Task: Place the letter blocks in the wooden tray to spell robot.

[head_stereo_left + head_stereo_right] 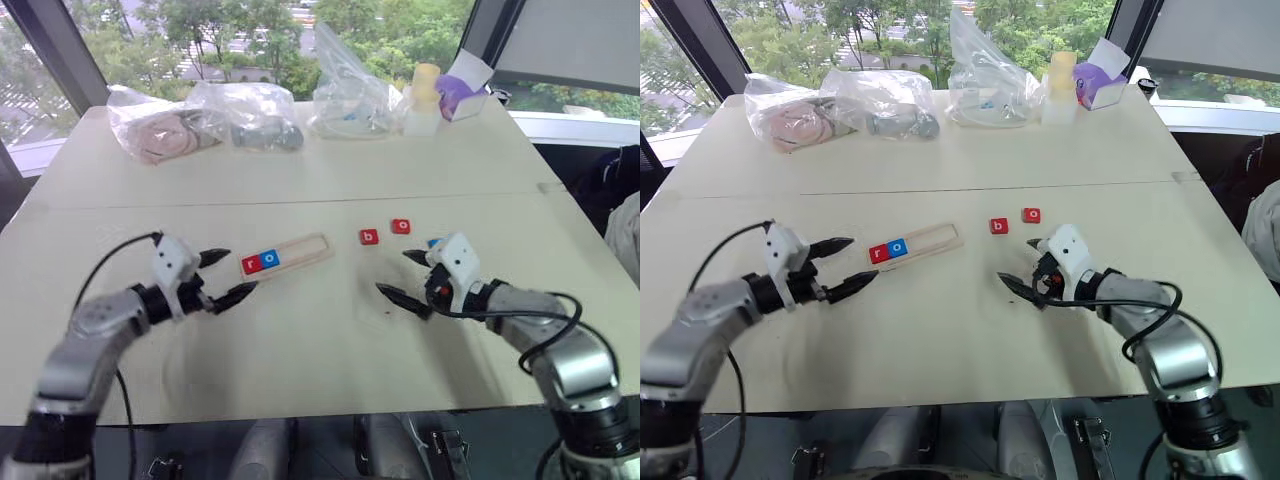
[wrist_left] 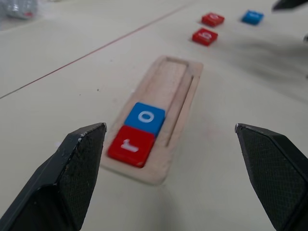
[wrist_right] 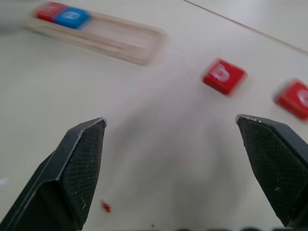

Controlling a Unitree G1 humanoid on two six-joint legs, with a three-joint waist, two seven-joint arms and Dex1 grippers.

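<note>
The wooden tray (image 1: 288, 255) lies on the worktop (image 1: 300, 340) with a red r block (image 1: 251, 265) and a blue o block (image 1: 269, 259) side by side at its left end. A red b block (image 1: 369, 237) and a red o block (image 1: 401, 226) sit apart to its right. A blue block (image 2: 252, 17) lies near them. The left tool (image 1: 226, 277) and right tool (image 1: 410, 278) are both spread wide, holding nothing

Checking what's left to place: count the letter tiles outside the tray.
3. Red square "b" tile and red square "o" tile lie on the table right of the pale wooden tray; a blue square tile sits beyond, partly hidden behind the right claw.
</note>
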